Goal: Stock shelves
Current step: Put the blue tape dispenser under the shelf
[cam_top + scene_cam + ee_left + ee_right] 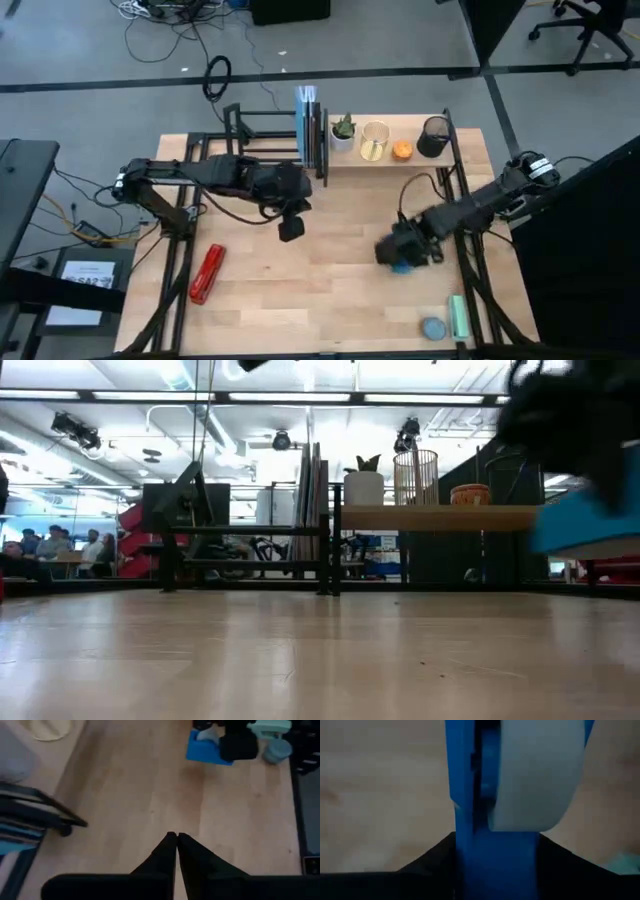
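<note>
My right tool (402, 252) sits over the counter's (300, 300) right-middle area, clamped on a blue tape dispenser (401, 265). In the right wrist view the blue dispenser body (470, 795) fills the gap between the fingers, with its pale tape roll (540, 770) beside it. In the low view the dispenser (585, 525) shows at the right edge, off the counter surface.

My left tool (291, 228) hangs over the counter's middle, just in front of the rack; fingers pressed together, nothing between them, tips (172, 840) meeting in the left wrist view.

Shelves are both at the counter's far edge, well apart from the right tool. The black metal-bar rack (250, 135) is far left-centre, with upright blue and grey books or folders (308, 125) at its right end. The wooden plank shelf (390, 155) is just to the right of it, straight beyond the right tool. On the plank: small potted plant (343, 130), gold wire cup (375, 140), orange item (402, 150), black mesh cup (434, 136).

Loose on the counter: red stapler-like item (206, 273) near left, well apart from the left tool; pale green item (458, 316) and small round grey-blue item (433, 327) near right corner, close together, near side of the right tool.
</note>
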Robot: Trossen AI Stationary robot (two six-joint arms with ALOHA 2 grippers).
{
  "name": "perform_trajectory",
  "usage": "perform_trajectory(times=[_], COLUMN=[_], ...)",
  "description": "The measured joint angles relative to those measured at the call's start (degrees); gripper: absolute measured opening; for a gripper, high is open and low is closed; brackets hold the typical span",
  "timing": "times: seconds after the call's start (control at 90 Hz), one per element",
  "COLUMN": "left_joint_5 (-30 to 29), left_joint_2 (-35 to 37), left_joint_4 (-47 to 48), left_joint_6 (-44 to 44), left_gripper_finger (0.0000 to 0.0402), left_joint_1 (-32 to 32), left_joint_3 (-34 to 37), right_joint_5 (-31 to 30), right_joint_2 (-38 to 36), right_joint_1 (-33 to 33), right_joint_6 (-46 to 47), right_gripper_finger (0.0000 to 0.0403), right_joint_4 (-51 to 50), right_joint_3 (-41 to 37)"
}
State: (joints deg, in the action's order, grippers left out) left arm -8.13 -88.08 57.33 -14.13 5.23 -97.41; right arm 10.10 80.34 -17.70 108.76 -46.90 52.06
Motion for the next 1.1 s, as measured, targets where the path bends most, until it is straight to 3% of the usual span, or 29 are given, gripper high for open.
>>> perform_trajectory(times=[0.133, 0.289, 0.489, 0.689, 0.933, 1.1], left_joint_5=[-0.62, -0.80, -0.80, -0.78, -0.74, -0.73], left_joint_2=[0.62, 1.25, 1.59, 1.62, 1.62, 1.62], left_joint_4=[1.44, 1.93, 2.25, 2.59, 2.75, 2.77], left_joint_6=[0.88, 2.08, 2.16, 2.29, 2.32, 2.84], left_gripper_finger=[0.0000, 0.0000, 0.0000, 0.0000, 0.0000, 0.0000], left_joint_1=[0.00, 0.00, 0.00, 0.00, 0.00, 0.00], left_joint_3=[0.00, 0.00, 0.00, 0.00, 0.00, 0.00], right_joint_5=[-0.22, 0.48, 1.97, 4.11, 2.42, 0.38], right_joint_2=[3.46, 11.80, 20.59, 24.65, 22.51, 17.74], right_joint_1=[10.08, 17.42, 20.33, 19.51, 17.69, 15.59], right_joint_6=[-9.20, -18.40, -25.12, -26.49, -26.53, -24.76], right_gripper_finger=[0.0172, 0.0172, 0.0172, 0.0173, 0.0307, 0.0359], right_joint_4=[1.99, 2.28, 1.25, 1.19, -0.43, -4.90], right_joint_3=[0.41, 5.43, 12.83, 14.83, 14.57, 14.47])
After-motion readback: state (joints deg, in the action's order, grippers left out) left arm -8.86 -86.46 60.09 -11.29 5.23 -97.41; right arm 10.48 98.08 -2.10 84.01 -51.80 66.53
